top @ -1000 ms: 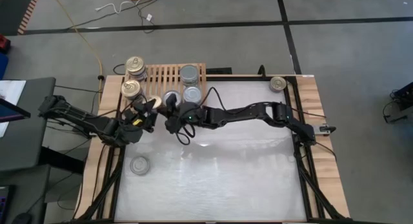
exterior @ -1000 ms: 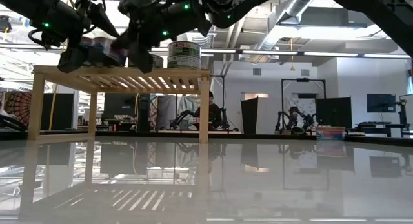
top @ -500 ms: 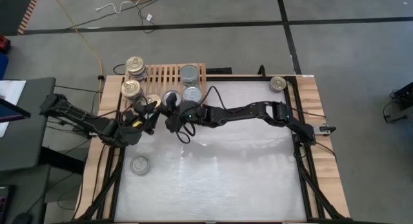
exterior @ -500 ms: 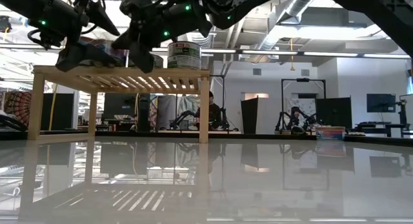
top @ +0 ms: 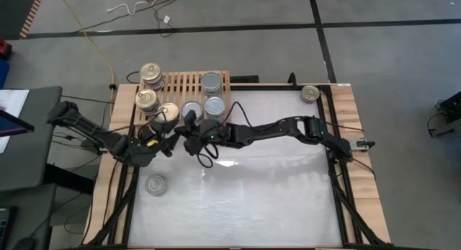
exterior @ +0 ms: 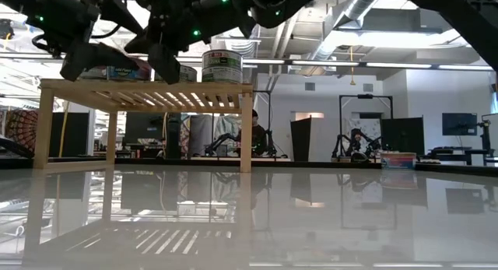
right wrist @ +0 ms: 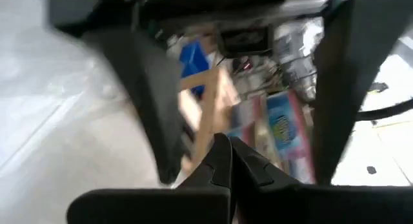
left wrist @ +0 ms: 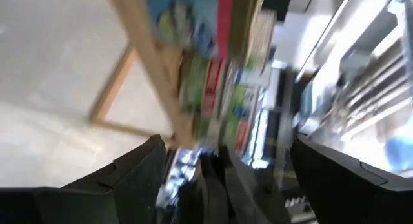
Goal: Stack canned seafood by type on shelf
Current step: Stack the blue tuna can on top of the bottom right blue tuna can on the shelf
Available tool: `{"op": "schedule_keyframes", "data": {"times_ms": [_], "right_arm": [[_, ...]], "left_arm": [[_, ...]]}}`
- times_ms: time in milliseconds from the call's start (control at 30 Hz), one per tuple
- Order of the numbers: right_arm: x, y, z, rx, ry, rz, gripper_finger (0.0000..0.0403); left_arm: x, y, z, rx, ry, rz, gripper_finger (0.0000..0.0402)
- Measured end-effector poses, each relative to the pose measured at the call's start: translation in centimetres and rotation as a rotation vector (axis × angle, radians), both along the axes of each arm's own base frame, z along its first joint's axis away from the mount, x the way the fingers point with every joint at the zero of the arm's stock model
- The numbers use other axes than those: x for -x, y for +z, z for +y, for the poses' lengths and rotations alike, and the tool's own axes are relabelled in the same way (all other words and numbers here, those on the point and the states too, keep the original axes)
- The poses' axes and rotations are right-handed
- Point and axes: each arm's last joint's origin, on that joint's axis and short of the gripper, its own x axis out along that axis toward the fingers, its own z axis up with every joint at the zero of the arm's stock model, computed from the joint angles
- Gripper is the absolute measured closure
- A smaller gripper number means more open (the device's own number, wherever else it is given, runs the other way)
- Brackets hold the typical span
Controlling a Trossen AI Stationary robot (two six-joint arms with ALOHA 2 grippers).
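High view, far left: left arm is reaching in from the table's left edge, left gripper (top: 167,131) hanging just in front of the shelf's near edge.
Left gripper fingers: standing apart in the left wrist view, nothing between them, the shelf's leg and blurred can labels showing beyond.
Loose silver can (top: 155,184): sitting alone on the white table (top: 274,199), near the left edge, well apart from the rack.
Shelf (top: 186,84): light wood, slatted, standing at the table's far left corner.
Gold-top cans: one stack at the shelf's far left corner (top: 150,71), another just in front of it (top: 146,99), a third (top: 169,112) at the near edge beside the left gripper.
Silver-top cans: three clustering on the shelf's right half, far one (top: 210,81), near one (top: 215,105), another (top: 191,109) beside it.
Right gripper (top: 189,129): hovering at the shelf's near edge, just beside the left gripper; fingers pressed together in the right wrist view, gripping nothing.
Right arm: stretching across from the table's right side.
Far right: one gold-top can (top: 310,94) resting alone at the table's far right corner.
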Motion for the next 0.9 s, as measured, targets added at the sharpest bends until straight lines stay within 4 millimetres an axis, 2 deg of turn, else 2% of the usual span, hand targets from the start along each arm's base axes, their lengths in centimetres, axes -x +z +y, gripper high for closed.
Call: {"op": "schedule_keyframes", "data": {"times_ms": [100, 267, 433, 633, 767, 900], "right_arm": [[0.3, -0.4, 1.5, -0.020, -0.030, 0.072, 0.0382], [1.6, -1.8, 3.9, -0.276, -0.137, 0.220, 0.0382], [3.3, -4.0, 3.5, -0.508, -0.320, 0.406, 0.0382], [5.9, -6.2, 3.2, -0.600, -0.464, 0.524, 0.0385], [9.0, -7.2, 3.8, -0.627, -0.517, 0.470, 0.0386], [13.6, -7.7, 4.3, -0.698, -0.527, 0.371, 0.0386]], "left_arm": [[0.0, -0.1, -0.4, -0.035, -0.078, 0.063, 0.0081], [0.0, -0.1, -0.8, -0.141, -0.174, 0.189, 0.0081], [-0.1, -0.3, -0.9, -0.168, -0.235, 0.239, 0.0081], [0.1, -0.9, -0.8, -0.198, -0.254, 0.319, 0.0081], [0.4, -1.4, -0.5, -0.272, -0.251, 0.428, 0.0081], [0.8, -2.2, 0.0, -0.441, -0.260, 0.660, 0.0081]]}}
